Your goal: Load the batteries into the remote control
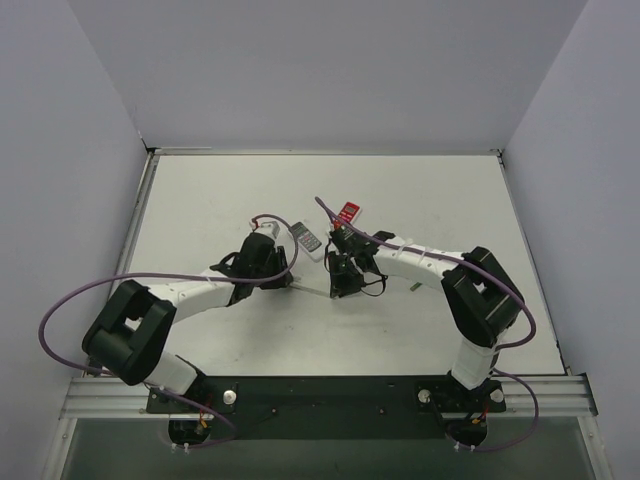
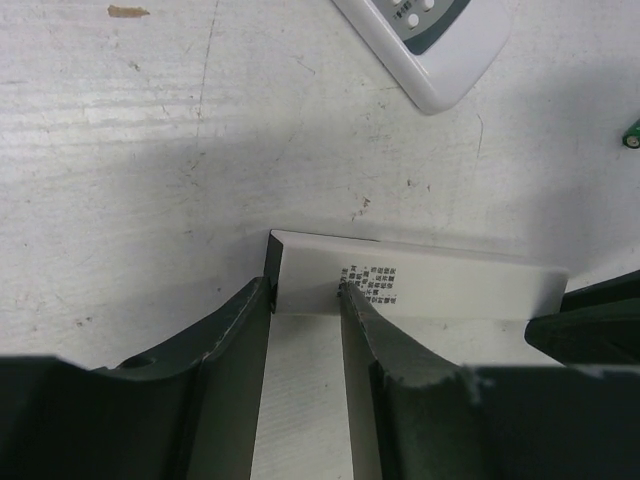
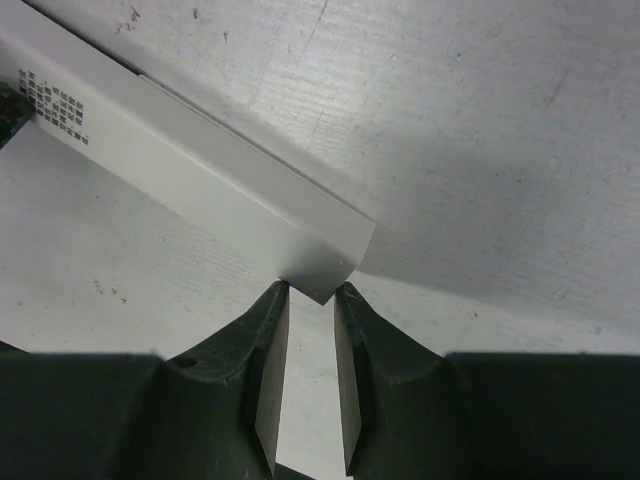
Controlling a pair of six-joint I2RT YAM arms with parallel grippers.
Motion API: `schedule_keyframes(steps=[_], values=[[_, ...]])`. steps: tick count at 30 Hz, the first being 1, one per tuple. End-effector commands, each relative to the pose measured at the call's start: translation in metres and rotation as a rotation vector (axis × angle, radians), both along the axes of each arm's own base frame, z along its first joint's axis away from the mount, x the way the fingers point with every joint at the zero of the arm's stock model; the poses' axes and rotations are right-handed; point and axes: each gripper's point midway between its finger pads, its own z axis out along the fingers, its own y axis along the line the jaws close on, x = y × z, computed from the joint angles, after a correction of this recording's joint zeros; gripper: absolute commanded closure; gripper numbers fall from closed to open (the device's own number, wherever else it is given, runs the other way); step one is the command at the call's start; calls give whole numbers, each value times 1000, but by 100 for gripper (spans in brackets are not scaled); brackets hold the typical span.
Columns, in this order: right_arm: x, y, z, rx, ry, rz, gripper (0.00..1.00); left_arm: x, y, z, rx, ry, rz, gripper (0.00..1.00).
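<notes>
**Two arms meet mid-table (image 1: 420,190) on a white slab (image 1: 312,289)**
The right gripper (image 3: 312,297) is clenched on one corner of the labelled slab. The left gripper (image 2: 307,290) straddles the other end, one fingertip (image 2: 352,300) over the label; whether it grasps cannot be told. The buttoned remote (image 2: 425,40) lies just beyond, face up. A green battery (image 2: 632,133) lies to its right, apart.

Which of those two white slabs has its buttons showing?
The remote lying free on the table, buttons up. The other slab, spanning from left gripper to right gripper, shows only a printed label.
</notes>
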Motion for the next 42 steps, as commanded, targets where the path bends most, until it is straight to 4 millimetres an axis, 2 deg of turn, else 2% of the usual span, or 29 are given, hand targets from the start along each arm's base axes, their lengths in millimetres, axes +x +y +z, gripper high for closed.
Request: schedule_keyframes(steps=[1, 5, 7, 8, 12, 13, 16, 19, 21, 22, 24, 27, 28, 30, 32, 33, 34, 36, 38, 39, 40, 42], values=[[4, 7, -9, -25, 4, 39, 80, -73, -22, -26, -90, 250, -111, 69], [5, 9, -3, -34, -14, 65, 80, -85, -30, -15, -147, 245, -116, 73], [1, 8, -2, -48, -11, 83, 80, -91, -23, -17, -137, 246, -87, 76], [2, 7, 2, -50, -20, 87, 80, -90, -21, -11, -144, 227, -73, 76], [-1, -1, 13, -82, -62, 121, 78, -82, 9, -14, -52, 168, 33, 75], [-1, -3, 15, -87, -69, 126, 77, -80, 18, -15, -21, 158, 60, 73], [0, -9, 28, -95, -114, 158, 69, -72, 27, -8, 0, 117, 97, 68], [2, -14, 45, -81, -173, 209, 60, -64, 32, 8, -11, 49, 125, 64], [1, -16, 49, -83, -194, 253, 52, -63, 39, 12, 3, 24, 147, 57], [1, -17, 51, -87, -213, 305, 47, -61, 41, 20, -9, -2, 155, 56], [-1, -15, 49, -82, -214, 366, 43, -63, 50, 24, 6, -24, 181, 48], [-4, -12, 44, -76, -214, 483, 37, -62, 64, 48, 6, -88, 218, 38], [-3, -11, 41, -81, -212, 511, 32, -61, 68, 65, -13, -133, 228, 35], [1, -9, 40, -83, -224, 550, 27, -62, 83, 82, 24, -180, 256, 27], [2, -6, 34, -84, -208, 577, 24, -62, 101, 109, 35, -272, 296, 23], [1, -4, 32, -75, -204, 615, 23, -66, 110, 114, 58, -285, 309, 21], [-1, -1, 27, -71, -187, 634, 23, -68, 117, 135, 31, -345, 324, 18], [1, 6, 25, -59, -186, 657, 23, -72, 133, 147, 55, -394, 361, 17], [-3, 14, 16, -63, -158, 680, 23, -77, 146, 169, 28, -474, 395, 17], [-1, 23, 19, -55, -163, 684, 23, -80, 151, 173, 27, -494, 407, 17], [-5, 29, 12, -55, -140, 701, 24, -84, 158, 185, -1, -538, 425, 17], [-18, 49, 12, -36, -132, 742, 28, -87, 170, 191, 12, -583, 460, 17]])
